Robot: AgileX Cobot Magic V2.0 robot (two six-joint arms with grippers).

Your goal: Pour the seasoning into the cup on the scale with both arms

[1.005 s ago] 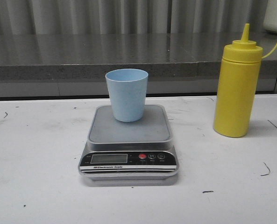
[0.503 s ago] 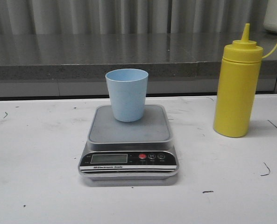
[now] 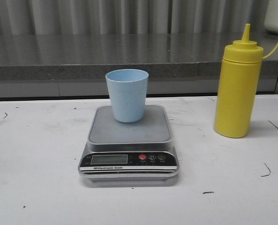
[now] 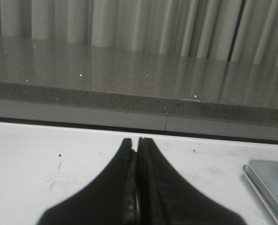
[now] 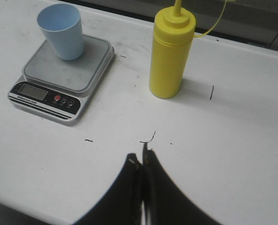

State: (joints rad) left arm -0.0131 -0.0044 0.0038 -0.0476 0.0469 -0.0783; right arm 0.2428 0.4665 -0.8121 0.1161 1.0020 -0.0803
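Note:
The pale blue cup [image 3: 127,95] stands upright and empty at the back of the silver-grey scale [image 3: 129,140], mid-table. The yellow seasoning bottle [image 3: 237,86] stands upright to the right of the scale, cap on. In the right wrist view the cup [image 5: 61,32], scale [image 5: 63,75] and bottle [image 5: 170,51] lie ahead of my right gripper [image 5: 141,157], which is shut and empty above bare table. My left gripper [image 4: 135,139] is shut and empty; the scale's corner [image 4: 267,180] shows at that view's edge. Neither gripper shows in the front view.
A grey stone ledge [image 3: 129,56] with a corrugated wall behind it runs along the table's far edge. Small dark marks dot the white tabletop [image 3: 35,164]. A pale object [image 3: 277,16] stands on the ledge behind the bottle.

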